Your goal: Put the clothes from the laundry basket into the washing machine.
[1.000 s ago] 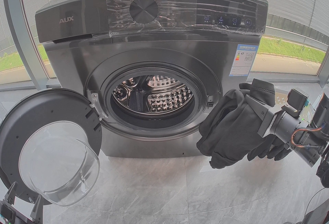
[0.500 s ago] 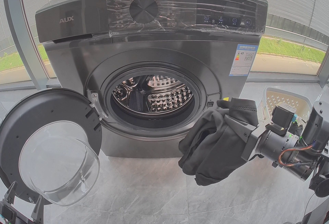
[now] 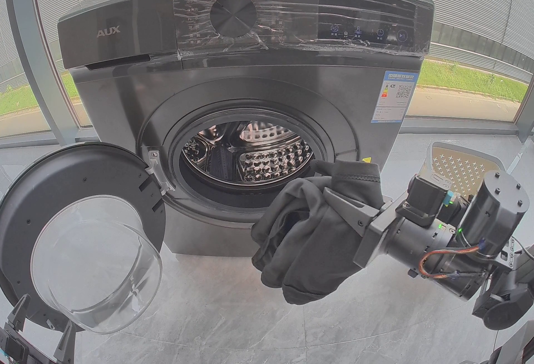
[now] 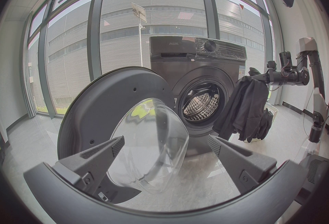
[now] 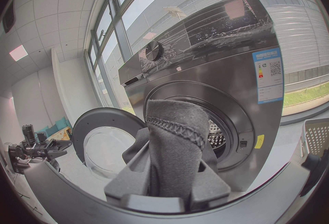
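Observation:
A dark grey garment (image 3: 311,231) hangs from my right gripper (image 3: 340,205), which is shut on its top fold just in front of the lower right of the washing machine (image 3: 245,76) drum opening (image 3: 247,159). In the right wrist view the cloth (image 5: 174,139) is pinched between the fingers (image 5: 135,175), with the drum behind it. The white laundry basket (image 3: 464,165) stands to the right of the machine, behind the arm. My left gripper (image 4: 164,142) is open and holds nothing, low near the open door (image 4: 113,115).
The round door (image 3: 83,237) with its clear bowl is swung open to the left of the drum. Grey tiled floor (image 3: 222,315) lies in front of the machine. Glass window walls stand behind and beside it.
My right arm has carried the garment leftward from beside the basket to the front of the drum opening, uncovering the basket. The left gripper has stayed put.

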Controlling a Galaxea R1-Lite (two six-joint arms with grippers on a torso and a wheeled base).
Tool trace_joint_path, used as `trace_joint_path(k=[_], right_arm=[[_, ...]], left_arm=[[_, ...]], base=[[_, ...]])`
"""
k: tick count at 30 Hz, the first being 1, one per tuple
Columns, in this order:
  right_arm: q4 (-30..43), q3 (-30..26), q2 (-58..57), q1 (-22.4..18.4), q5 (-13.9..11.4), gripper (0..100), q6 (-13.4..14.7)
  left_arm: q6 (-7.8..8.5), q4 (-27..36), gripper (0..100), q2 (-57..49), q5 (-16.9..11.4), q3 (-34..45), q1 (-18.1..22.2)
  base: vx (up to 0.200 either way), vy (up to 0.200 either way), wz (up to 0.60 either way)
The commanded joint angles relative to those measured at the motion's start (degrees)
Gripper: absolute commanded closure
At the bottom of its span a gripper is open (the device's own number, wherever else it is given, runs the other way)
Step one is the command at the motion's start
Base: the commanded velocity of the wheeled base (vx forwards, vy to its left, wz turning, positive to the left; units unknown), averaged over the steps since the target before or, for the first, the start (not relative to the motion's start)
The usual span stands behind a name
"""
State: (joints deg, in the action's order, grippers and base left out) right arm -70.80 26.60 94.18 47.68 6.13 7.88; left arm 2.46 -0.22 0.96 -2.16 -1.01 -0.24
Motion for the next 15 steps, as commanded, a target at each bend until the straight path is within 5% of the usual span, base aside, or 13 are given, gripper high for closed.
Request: trace_joint_path(k=[1, 8, 15], right_arm=[[-2.23, 3.37, 6.45, 0.05, 0.55, 100, -0.14], [-1.53, 10.23, 10.23, -2.24, 7.4, 100, -0.4], [-1.79, 12.25, 12.16, -2.5, 7.75, 100, -0.4]], left_arm=[[0.44, -0.13, 0, -0.96, -0.74, 1.01, 0.07], [0.35, -0.22, 0, -0.96, -0.83, 1.01, 0.07], [-0.09, -1.19, 0, -0.96, -0.39, 0.75, 0.16]], base=[[0.0, 0.0, 0.0], [0.0, 0.0, 0.0], [0.0, 0.0, 0.0]])
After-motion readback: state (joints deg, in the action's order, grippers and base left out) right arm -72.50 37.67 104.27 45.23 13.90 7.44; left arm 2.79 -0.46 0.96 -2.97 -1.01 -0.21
